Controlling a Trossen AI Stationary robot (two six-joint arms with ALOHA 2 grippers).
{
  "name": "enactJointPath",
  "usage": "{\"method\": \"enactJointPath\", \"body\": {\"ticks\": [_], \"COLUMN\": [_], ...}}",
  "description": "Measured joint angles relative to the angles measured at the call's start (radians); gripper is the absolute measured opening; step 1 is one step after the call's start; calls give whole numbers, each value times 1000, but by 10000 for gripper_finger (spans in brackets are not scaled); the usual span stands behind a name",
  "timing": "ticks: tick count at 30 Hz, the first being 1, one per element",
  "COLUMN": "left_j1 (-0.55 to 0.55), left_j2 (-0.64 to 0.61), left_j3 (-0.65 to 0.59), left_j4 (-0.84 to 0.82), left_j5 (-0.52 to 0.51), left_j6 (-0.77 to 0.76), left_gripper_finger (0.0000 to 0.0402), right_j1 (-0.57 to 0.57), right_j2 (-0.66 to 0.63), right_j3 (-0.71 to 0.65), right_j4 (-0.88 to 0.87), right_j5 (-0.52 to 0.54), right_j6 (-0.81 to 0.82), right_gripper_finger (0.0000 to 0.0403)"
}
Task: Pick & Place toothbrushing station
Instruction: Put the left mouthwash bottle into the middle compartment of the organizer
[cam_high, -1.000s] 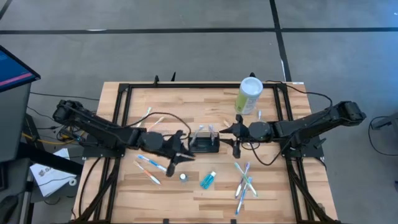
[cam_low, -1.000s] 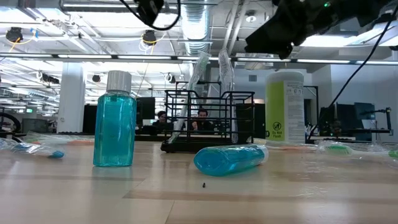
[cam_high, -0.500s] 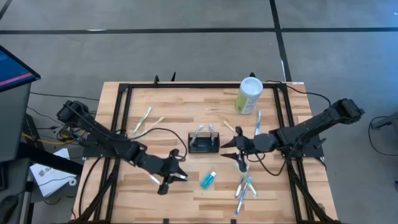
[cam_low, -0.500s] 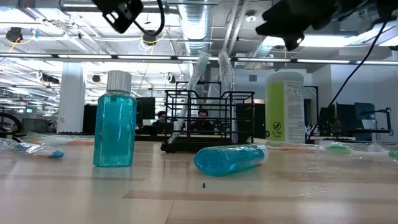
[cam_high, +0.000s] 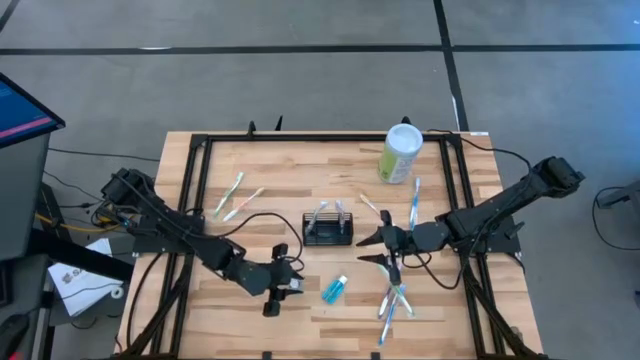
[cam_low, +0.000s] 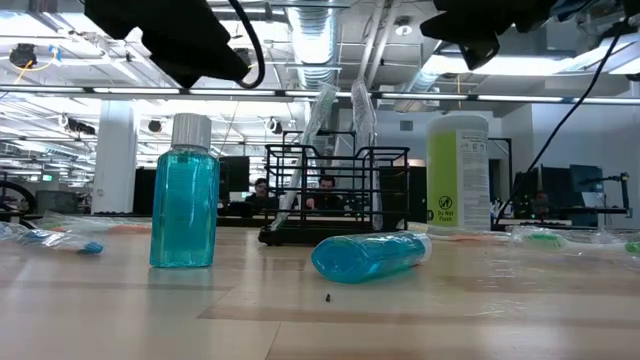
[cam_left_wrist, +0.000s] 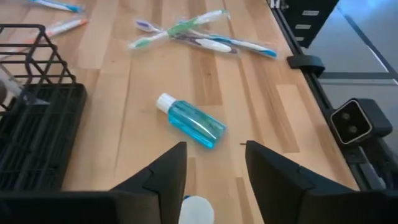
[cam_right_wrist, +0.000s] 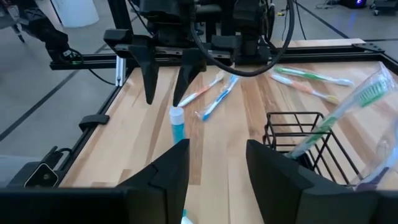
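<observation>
The toothbrushing station, a black wire caddy, stands mid-table with wrapped toothbrushes leaning in it. A blue mouthwash bottle stands upright on its base near the front. A second blue bottle lies on its side beside it. My left gripper hangs open just above the upright bottle's white cap, a finger on each side and clear of it. My right gripper is open above the table, right of the caddy, with nothing between its fingers.
A pale-green canister stands at the far right. Loose toothbrushes lie near the front right, at the far left and to the left of the upright bottle. A black frame rail runs round the tabletop.
My left gripper has gone from beside the caddy toward the table's near edge and come down over the upright bottle. My right gripper has also drifted toward the near edge, staying open. The bottles and the caddy have not moved.
</observation>
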Motion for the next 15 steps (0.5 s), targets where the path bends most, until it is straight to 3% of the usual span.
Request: {"method": "enactJointPath", "body": {"ticks": [7,15], "left_j1": [4,0], "left_j2": [8,7], "left_j3": [0,-40], "left_j4": [-14,-37], "left_j5": [-4,-51], "left_j6": [1,-53], "left_gripper_finger": [192,189], "right_j1": [0,-1], "right_j2": [0,0], "right_j3": [0,0], "right_j4": [-2,-8], "right_j5": [1,1], "right_j6": [0,-5], "right_gripper_finger": [150,150]}}
